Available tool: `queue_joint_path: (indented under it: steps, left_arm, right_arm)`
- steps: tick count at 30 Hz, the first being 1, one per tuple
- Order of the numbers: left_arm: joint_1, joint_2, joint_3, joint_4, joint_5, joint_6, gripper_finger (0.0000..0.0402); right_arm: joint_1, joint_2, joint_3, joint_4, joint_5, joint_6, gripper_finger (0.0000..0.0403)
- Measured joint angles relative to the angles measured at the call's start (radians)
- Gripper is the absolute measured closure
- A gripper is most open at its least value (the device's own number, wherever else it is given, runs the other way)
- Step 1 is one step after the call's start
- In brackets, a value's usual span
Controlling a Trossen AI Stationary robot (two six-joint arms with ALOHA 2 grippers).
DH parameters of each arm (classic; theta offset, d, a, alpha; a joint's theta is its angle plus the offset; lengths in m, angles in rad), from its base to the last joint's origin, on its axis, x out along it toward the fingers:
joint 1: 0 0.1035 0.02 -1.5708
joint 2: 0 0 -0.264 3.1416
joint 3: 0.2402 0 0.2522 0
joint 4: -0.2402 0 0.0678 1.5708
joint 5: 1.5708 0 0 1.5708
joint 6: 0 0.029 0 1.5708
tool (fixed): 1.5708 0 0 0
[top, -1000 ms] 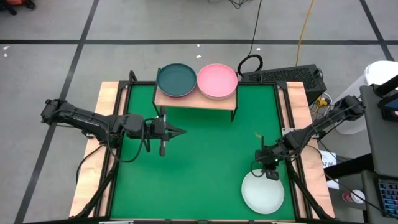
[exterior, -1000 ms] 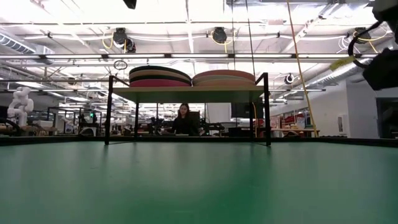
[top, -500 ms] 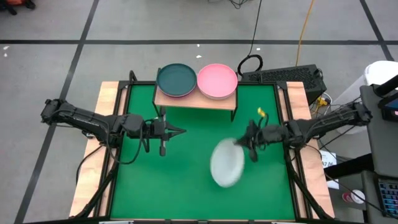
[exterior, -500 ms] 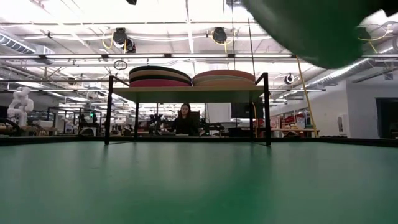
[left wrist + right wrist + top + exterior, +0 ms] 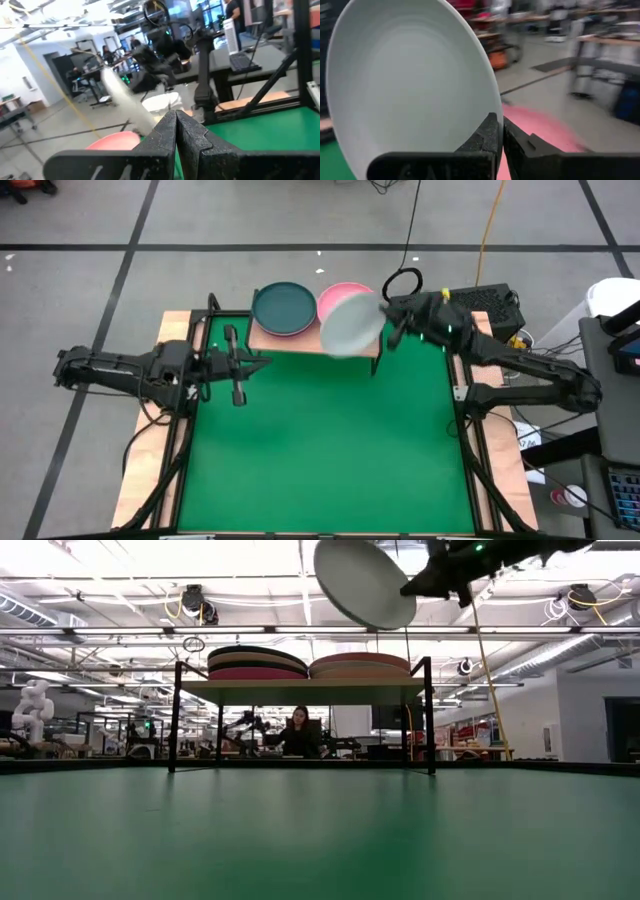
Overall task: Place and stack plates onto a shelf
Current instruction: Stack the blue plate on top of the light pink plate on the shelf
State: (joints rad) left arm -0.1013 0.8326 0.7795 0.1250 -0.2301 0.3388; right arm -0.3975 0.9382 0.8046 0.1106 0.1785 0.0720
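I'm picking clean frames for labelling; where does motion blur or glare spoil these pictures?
High view: the pale plate held by the right gripper is smeared over the pink stack. Left wrist view: the same plate is a pale streak. Right wrist view: plate sharp, background blurred. Low view: ceiling lights glare, plate crisp.

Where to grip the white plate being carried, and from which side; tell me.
Grip the white plate at its thin rim, as the right gripper does now: its fingers pinch the edge. The plate is shallow and tilted in the air above the shelf, so only the rim offers a hold, coming from the right arm's side.
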Motion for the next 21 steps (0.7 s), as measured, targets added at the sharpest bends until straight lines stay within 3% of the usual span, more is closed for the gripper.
queue_joint_path:
  steps: [4, 7, 9, 15, 21]
  left_arm:
    - [0.027, -0.009, 0.000, -0.026, 0.000, -0.011, 0.0390]
    - [0.031, 0.002, 0.000, -0.022, 0.001, -0.011, 0.0390]
    - [0.034, 0.006, 0.000, -0.028, 0.002, -0.006, 0.0390]
    - [0.035, 0.014, 0.000, -0.032, 0.002, -0.030, 0.0390]
    - [0.035, 0.013, 0.000, -0.069, 0.002, -0.043, 0.0390]
  right_arm:
    - [-0.180, 0.094, 0.111, -0.037, -0.130, 0.045, 0.0402]
    - [-0.307, 0.224, 0.278, -0.205, -0.333, 0.090, 0.0402]
    - [-0.356, 0.324, 0.402, -0.332, -0.411, 0.080, 0.0402]
    - [-0.383, 0.528, 0.637, -0.542, -0.417, -0.010, 0.0403]
    - [-0.409, 0.590, 0.668, -0.642, -0.417, -0.024, 0.0403]
